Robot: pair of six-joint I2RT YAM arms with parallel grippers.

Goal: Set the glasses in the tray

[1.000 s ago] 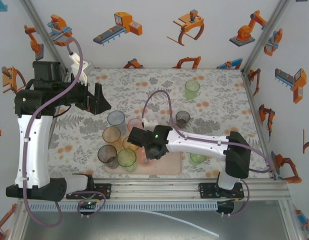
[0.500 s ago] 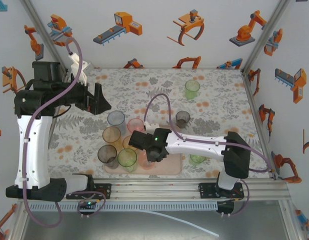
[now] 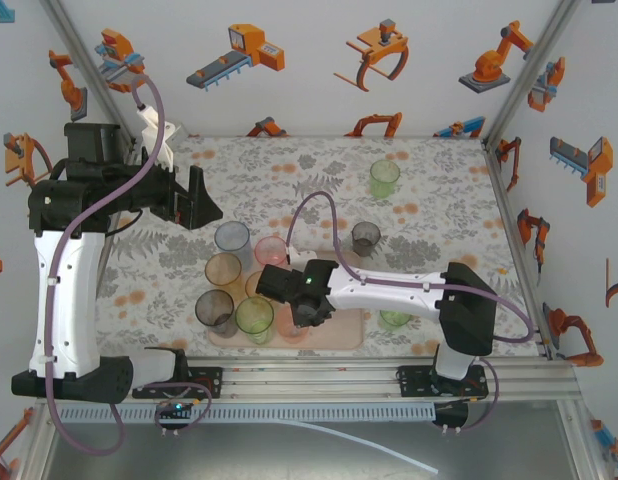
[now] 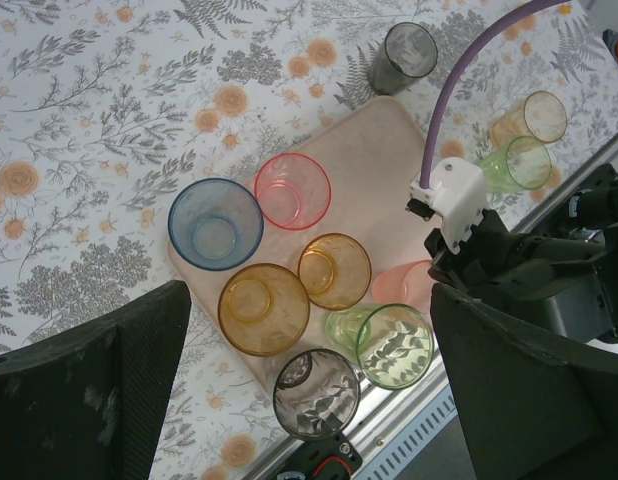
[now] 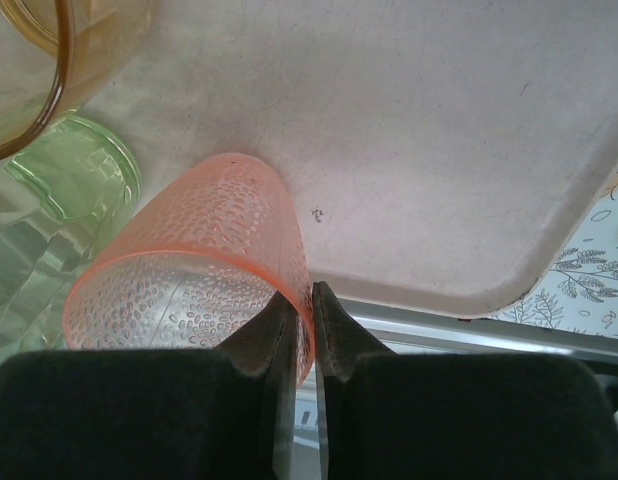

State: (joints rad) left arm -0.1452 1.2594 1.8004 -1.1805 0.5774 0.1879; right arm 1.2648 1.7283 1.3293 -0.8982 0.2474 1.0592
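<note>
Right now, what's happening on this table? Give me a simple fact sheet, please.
Right fingers: pinching the rim wall of a pink glass
Pink glass: over the tray, beside a green glass
Left fingers: open, holding nothing
Standing in the tray: small orange glass, among others
Off the tray: grey glass, far green glass
</note>
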